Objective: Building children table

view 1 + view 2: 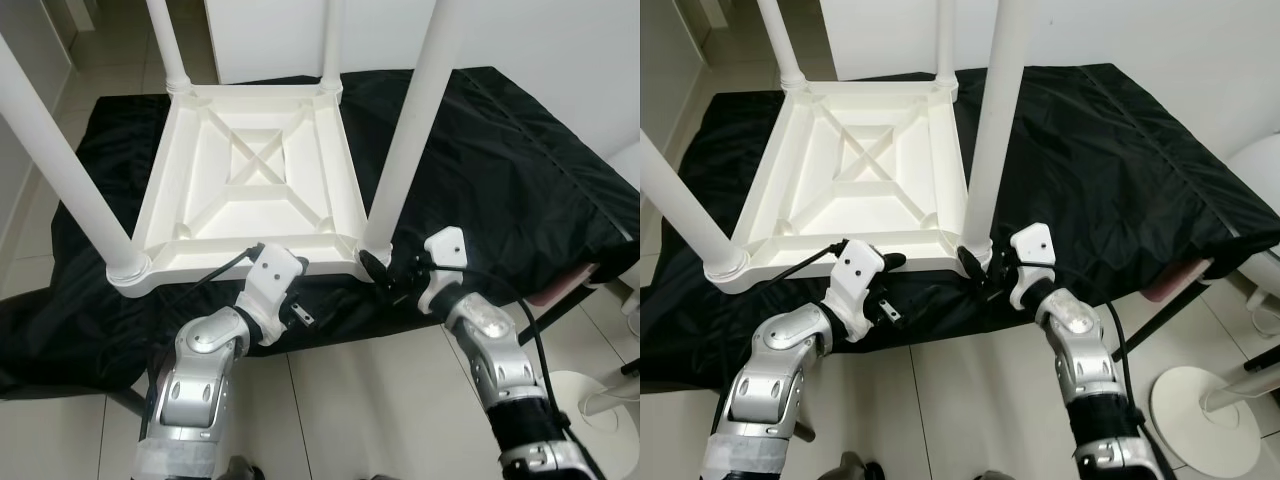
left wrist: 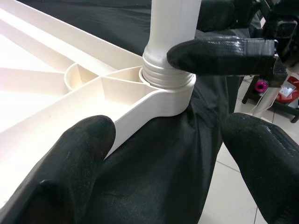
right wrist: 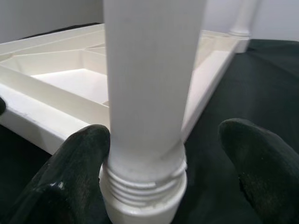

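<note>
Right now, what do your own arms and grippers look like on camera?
Both arms are jointed silver metal with dark bands lower down. Each wrist carries a white plastic housing with a black cable looping out of it. The left gripper and right gripper each have two long black fingers with rounded, matte, padded-looking tips.

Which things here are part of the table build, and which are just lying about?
Job:
upside-down white tabletop
near right leg in its threaded corner socket
right end effector, open around that leg's base
left end effector, open at the tabletop's near edge

Lying about:
black cloth
white round stand base on the floor
</note>
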Robot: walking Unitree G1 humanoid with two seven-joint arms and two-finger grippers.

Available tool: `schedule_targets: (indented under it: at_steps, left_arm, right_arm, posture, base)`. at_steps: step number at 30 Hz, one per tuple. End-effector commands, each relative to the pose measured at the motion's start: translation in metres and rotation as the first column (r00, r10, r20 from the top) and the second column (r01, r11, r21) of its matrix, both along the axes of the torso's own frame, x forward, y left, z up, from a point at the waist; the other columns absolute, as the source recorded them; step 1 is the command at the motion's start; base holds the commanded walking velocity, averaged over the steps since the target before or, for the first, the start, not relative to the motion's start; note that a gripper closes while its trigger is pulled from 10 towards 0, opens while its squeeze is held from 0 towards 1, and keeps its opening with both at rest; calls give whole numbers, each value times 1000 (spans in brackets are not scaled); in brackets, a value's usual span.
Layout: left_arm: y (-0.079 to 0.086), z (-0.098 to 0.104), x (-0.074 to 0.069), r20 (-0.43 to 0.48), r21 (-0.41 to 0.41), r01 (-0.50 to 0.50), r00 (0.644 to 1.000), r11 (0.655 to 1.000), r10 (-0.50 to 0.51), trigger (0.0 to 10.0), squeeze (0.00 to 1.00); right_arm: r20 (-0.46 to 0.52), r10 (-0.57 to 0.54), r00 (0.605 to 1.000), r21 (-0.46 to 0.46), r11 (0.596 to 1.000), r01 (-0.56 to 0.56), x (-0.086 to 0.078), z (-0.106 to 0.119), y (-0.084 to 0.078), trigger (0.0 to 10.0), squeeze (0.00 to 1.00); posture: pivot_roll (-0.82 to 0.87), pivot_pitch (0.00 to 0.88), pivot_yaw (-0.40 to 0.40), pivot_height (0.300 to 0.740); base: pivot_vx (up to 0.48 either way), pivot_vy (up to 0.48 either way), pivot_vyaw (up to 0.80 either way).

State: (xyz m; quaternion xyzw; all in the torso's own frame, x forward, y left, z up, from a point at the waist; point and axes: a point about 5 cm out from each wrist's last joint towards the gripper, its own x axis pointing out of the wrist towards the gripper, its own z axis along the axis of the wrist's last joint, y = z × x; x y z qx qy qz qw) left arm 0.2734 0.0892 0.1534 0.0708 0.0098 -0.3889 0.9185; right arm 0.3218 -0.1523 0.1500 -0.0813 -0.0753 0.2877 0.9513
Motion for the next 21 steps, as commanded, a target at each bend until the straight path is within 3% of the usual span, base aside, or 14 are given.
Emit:
schedule_targets:
  at_steps: [1, 8, 14, 15, 16, 21]
  left_arm:
    - [8, 1, 6, 20, -10, -197, 980, 980, 197, 10000, 0]
    - [6, 5, 7, 52, 16, -182, 982, 983, 181, 10000, 0]
    - [4, 7, 9, 64, 18, -184, 981, 983, 183, 10000, 0]
    - [4, 8, 9, 66, 18, -184, 981, 983, 182, 10000, 0]
    - [3, 8, 9, 74, 19, -184, 981, 983, 182, 10000, 0]
    - [1, 8, 8, 74, 16, -185, 980, 983, 183, 10000, 0]
  right_arm:
    - [-15, 21, 1000, -16, 1000, -21, 1, -4, 2, 10000, 0]
    - [-33, 116, 993, -84, 989, -118, 25, -1, 13, 10000, 0]
    - [-38, 180, 983, -97, 978, -183, 30, -2, 24, 10000, 0]
    - [-37, 189, 981, -95, 977, -192, 30, -2, 26, 3686, 0]
    - [-30, 208, 978, -86, 974, -210, 30, -2, 28, 0, 0]
    - [-34, 213, 977, -65, 975, -214, 28, -4, 26, 0, 0]
  posture:
    - [-64, 95, 33, 740]
    - [-50, 80, 40, 740]
    - [-48, 79, 40, 740]
    - [-37, 72, 38, 740]
    - [-35, 71, 36, 740]
    - [-35, 70, 32, 740]
  base:
    - [0, 0, 0]
    - [0, 0, 0]
    - [0, 0, 0]
    - [0, 0, 0]
    - [0, 0, 0]
    - [0, 0, 0]
